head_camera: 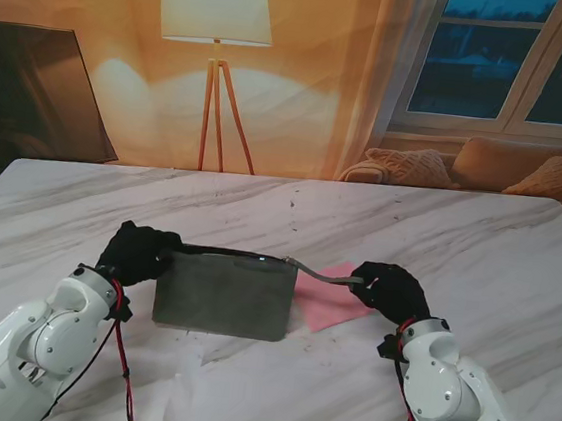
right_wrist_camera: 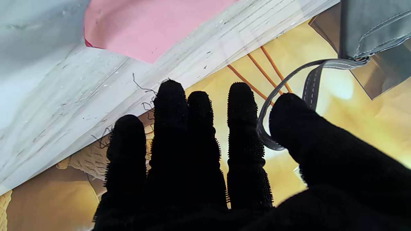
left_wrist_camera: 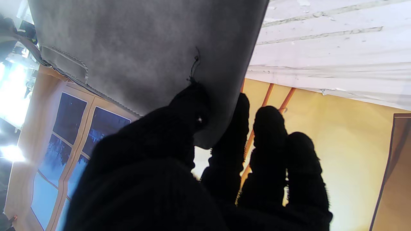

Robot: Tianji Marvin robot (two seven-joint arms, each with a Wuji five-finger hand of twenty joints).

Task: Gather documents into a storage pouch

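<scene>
At mid-table, the grey pouch [head_camera: 224,293] is hanging upright, its long axis running left to right. The left hand [head_camera: 138,253] is pinching its left top corner; the right hand [head_camera: 389,289] is holding the strap [head_camera: 323,271] between thumb and forefinger, other fingers extended. The pink sheet [head_camera: 327,302] is lying flat on the table [head_camera: 478,251], just right of the pouch and beside the right hand, which is nearer to it.

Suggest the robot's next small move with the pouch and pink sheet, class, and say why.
Probably lower the pouch back onto the table. The left hand pinches its corner and the right hand holds its strap, so neither is free for the pink sheet, which lies flat just right of the pouch.
</scene>
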